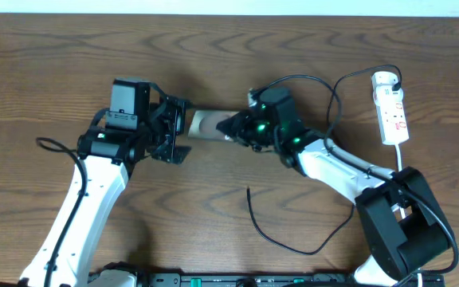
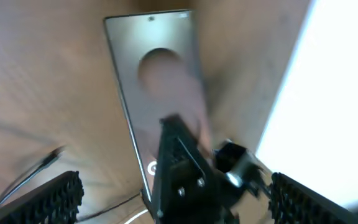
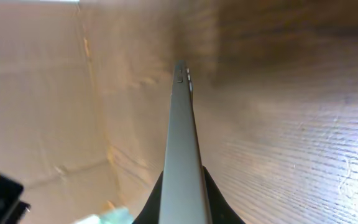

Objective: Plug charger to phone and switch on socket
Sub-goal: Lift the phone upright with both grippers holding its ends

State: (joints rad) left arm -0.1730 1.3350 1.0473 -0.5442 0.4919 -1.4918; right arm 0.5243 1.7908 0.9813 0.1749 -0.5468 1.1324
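The phone (image 1: 205, 123) is held tilted above the table at mid-centre. My right gripper (image 1: 240, 127) is shut on its right end. In the right wrist view the phone (image 3: 180, 124) shows edge-on between the fingers (image 3: 182, 202). My left gripper (image 1: 178, 131) is open at the phone's left end. Its wrist view shows the phone's (image 2: 154, 74) light grey face with the pale oval patch, with its own fingers (image 2: 173, 202) spread wide. The charger cable's free tip (image 1: 249, 190) lies on the table below the phone. The socket (image 1: 393, 112) lies at the far right with a white adapter (image 1: 384, 79) in it.
The black charger cable (image 1: 317, 250) loops across the table in front of the right arm's base (image 1: 401, 231). The socket's thick white cord (image 1: 401, 155) runs down toward that base. A thin dark cable (image 2: 30, 175) shows at the lower left of the left wrist view.
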